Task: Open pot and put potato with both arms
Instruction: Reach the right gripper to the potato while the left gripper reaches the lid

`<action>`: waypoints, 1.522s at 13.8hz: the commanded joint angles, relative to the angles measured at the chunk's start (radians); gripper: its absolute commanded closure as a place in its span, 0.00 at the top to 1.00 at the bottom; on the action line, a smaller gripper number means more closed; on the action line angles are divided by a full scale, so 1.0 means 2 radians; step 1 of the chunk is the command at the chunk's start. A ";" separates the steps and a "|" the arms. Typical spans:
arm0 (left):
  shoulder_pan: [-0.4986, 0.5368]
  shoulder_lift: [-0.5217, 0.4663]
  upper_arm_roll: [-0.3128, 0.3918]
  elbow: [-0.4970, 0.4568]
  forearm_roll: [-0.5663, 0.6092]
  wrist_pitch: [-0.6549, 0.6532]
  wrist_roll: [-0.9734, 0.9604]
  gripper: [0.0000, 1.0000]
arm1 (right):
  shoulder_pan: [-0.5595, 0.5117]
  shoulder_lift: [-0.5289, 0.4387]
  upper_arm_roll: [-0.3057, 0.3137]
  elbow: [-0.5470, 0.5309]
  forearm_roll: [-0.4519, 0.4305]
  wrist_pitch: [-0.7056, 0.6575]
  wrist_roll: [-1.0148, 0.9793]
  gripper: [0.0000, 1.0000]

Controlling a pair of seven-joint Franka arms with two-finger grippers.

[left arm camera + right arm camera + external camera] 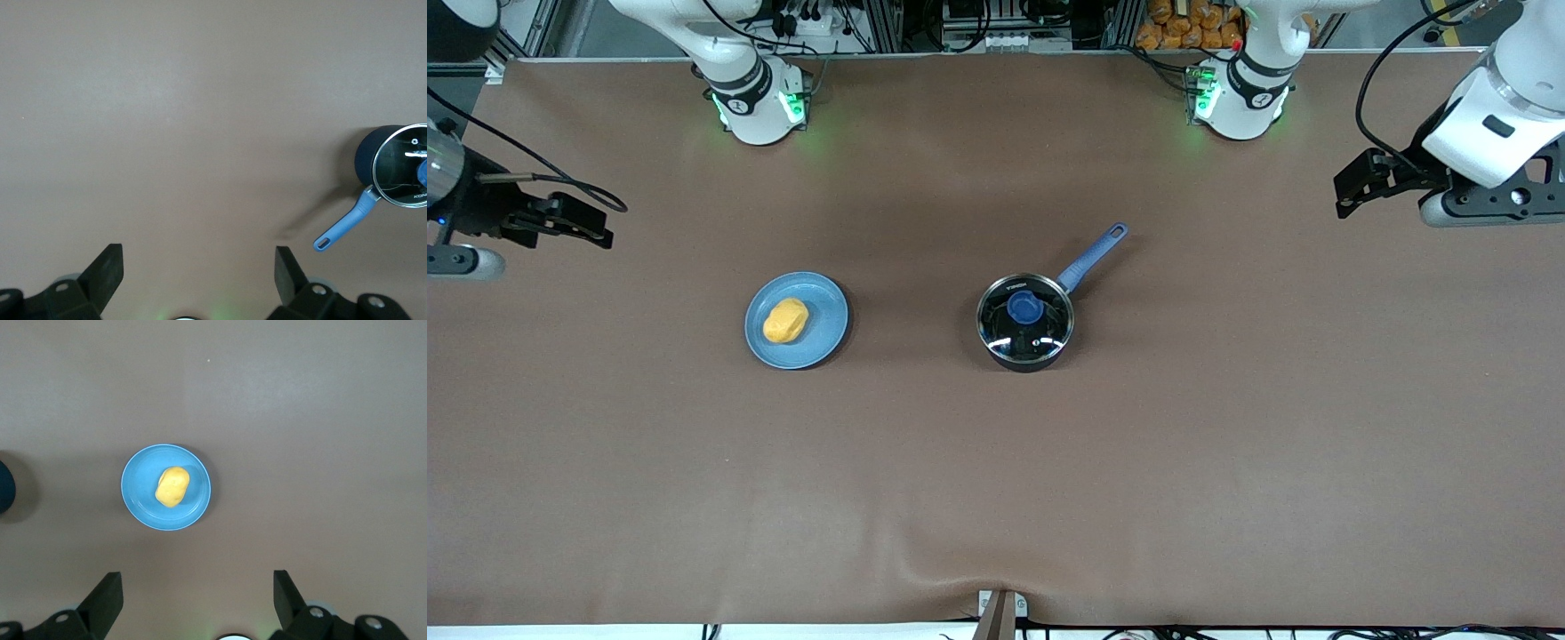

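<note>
The black pot [1025,324] stands near the table's middle with its glass lid and blue knob [1024,307] on and its blue handle [1092,257] pointing toward the left arm's base. It also shows in the left wrist view [393,167]. The yellow potato [785,320] lies on a light-blue plate [823,313] toward the right arm's end, also in the right wrist view [173,486]. My left gripper [1347,191] hangs open and empty over the left arm's end of the table [199,268]. My right gripper [596,229] hangs open and empty over the right arm's end [198,593].
The brown table cover [996,462] stretches bare around the plate and pot. The arm bases [758,102] [1240,98] stand along the table's edge farthest from the front camera. A small clamp [1000,609] sits at the nearest edge.
</note>
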 commanded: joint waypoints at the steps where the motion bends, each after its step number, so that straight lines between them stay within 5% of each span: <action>1: 0.003 0.007 -0.003 0.014 0.010 -0.004 0.006 1.00 | 0.023 -0.004 0.004 -0.064 0.011 0.046 0.033 1.00; 9: -0.007 0.045 -0.012 0.038 0.001 0.004 0.003 1.00 | 0.062 0.003 0.004 -0.214 0.054 0.173 0.122 1.00; 21: -0.206 0.204 -0.017 0.036 0.013 0.193 -0.252 1.00 | 0.076 0.138 0.004 -0.283 0.080 0.361 0.135 1.00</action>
